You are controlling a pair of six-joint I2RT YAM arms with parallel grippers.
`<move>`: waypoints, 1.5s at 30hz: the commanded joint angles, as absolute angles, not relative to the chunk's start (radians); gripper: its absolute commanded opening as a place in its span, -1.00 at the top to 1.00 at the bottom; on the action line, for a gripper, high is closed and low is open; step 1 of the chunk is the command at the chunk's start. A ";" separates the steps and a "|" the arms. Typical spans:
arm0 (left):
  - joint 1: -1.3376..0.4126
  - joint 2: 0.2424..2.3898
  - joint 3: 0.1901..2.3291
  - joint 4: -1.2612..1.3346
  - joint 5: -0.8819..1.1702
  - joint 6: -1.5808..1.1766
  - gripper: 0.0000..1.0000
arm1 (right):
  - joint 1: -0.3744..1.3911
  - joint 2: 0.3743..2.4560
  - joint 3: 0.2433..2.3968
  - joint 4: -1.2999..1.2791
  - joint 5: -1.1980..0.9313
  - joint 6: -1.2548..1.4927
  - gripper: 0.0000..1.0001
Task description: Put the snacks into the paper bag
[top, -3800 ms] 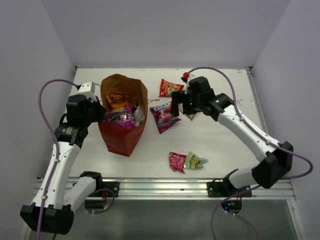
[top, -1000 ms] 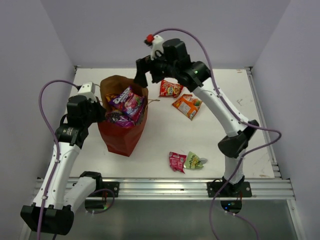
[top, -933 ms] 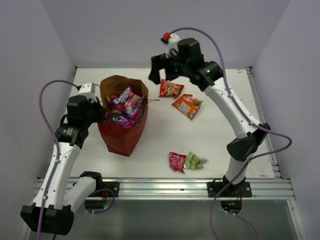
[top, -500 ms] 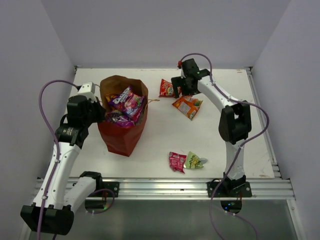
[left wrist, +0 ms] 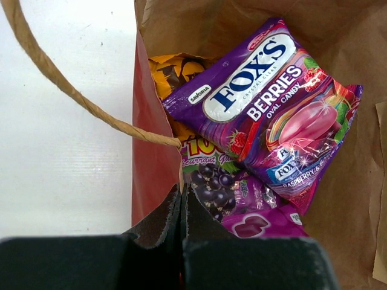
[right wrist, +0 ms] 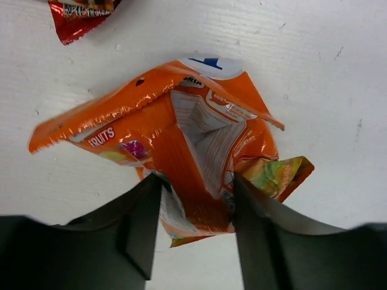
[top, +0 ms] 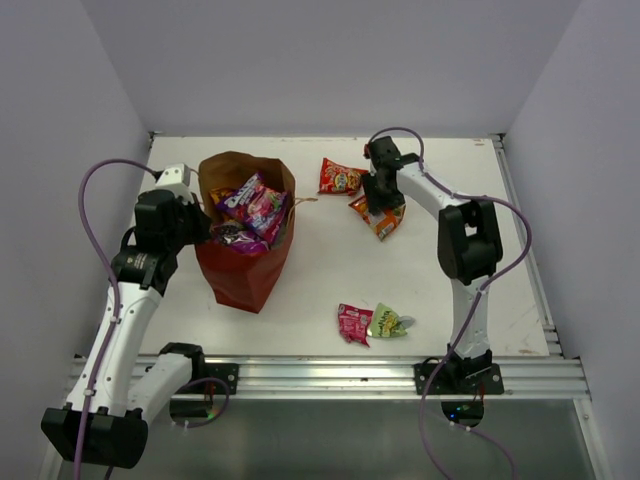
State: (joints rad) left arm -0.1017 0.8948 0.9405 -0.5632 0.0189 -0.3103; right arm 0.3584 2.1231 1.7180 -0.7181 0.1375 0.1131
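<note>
The reddish-brown paper bag (top: 243, 262) stands upright at the left, with a purple Fox's bag (top: 250, 203) and other snacks inside. My left gripper (top: 204, 224) is shut on its left rim. In the left wrist view the fingers (left wrist: 181, 190) pinch the bag's red wall (left wrist: 154, 163), with the Fox's bag (left wrist: 272, 109) beyond. My right gripper (top: 383, 205) is down on an orange packet (top: 381, 220) lying on the table. Seen from the right wrist, both fingers (right wrist: 196, 181) press the sides of the orange packet (right wrist: 181, 139), which bunches between them.
A red packet (top: 340, 178) lies just left of the right gripper, and its corner shows in the right wrist view (right wrist: 81, 15). A pink packet (top: 354, 323) and a green packet (top: 391, 321) lie together near the front. A twine handle (left wrist: 72, 96) hangs outside the bag.
The purple bag that lay on the table is now in the paper bag. My right arm swung from above the bag down onto the orange packet and its jaws closed on it. The left arm stayed still.
</note>
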 commanded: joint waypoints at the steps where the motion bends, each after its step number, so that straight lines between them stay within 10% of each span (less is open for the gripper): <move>1: -0.112 0.907 0.969 -0.561 0.037 -0.293 1.00 | 0.353 2.141 1.720 -0.696 0.135 0.106 0.09; 2: -0.112 0.908 0.969 -0.560 0.037 -0.295 1.00 | 0.353 2.144 1.727 -0.704 0.132 0.106 0.53; 5: -0.112 0.907 0.966 -0.558 0.041 -0.295 1.00 | 0.353 2.126 1.778 -0.762 0.146 0.101 1.00; 20: -0.114 0.927 0.957 -0.532 0.064 -0.301 1.00 | 0.428 1.970 2.523 -0.810 -0.328 0.227 1.00; 36: -0.114 0.890 0.945 -0.560 0.054 -0.304 1.00 | 0.748 2.088 2.383 -0.569 -0.687 0.466 1.00; 38: -0.114 0.884 0.942 -0.561 0.052 -0.305 1.00 | 0.758 2.082 2.352 -0.590 -0.677 0.446 0.58; 41: -0.114 0.879 0.939 -0.563 0.054 -0.308 1.00 | 0.762 2.065 2.322 -0.620 -0.647 0.393 -0.90; 45: -0.112 0.877 0.936 -0.560 0.060 -0.308 1.00 | 0.762 2.056 2.443 -0.682 -0.574 0.321 -0.98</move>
